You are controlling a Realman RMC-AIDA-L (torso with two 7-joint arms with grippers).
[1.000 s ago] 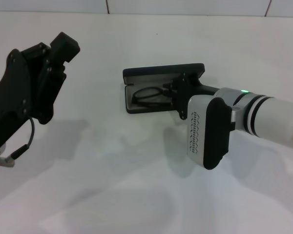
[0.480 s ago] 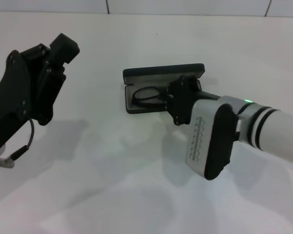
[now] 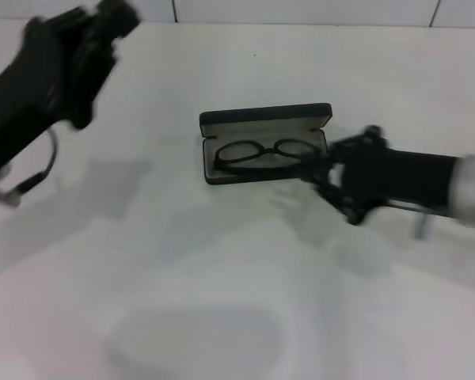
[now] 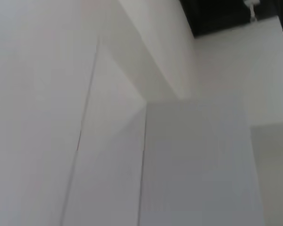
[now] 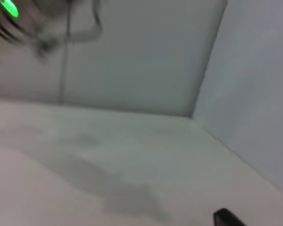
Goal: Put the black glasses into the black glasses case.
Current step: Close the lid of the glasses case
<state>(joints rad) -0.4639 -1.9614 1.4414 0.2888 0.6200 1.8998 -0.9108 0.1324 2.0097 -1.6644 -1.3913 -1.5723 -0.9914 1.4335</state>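
Observation:
The black glasses case (image 3: 265, 119) lies open in the middle of the white table in the head view, its lid standing at the far side. The black glasses (image 3: 263, 153) lie inside on the grey lining, lenses side by side. My right gripper (image 3: 330, 174) is low over the table just right of the case, close to its right end, and is blurred. My left gripper (image 3: 103, 24) is raised at the far left, well away from the case. Neither wrist view shows the glasses.
The white table (image 3: 222, 261) spreads on all sides of the case. A tiled wall edge (image 3: 301, 12) runs along the back. A cable (image 3: 32, 178) hangs under my left arm. The right wrist view shows white table, wall panels and a small dark tip (image 5: 226, 218).
My right arm has drawn back to the right off the case and turned, uncovering the glasses lying in it. My left arm has shifted slightly toward the back.

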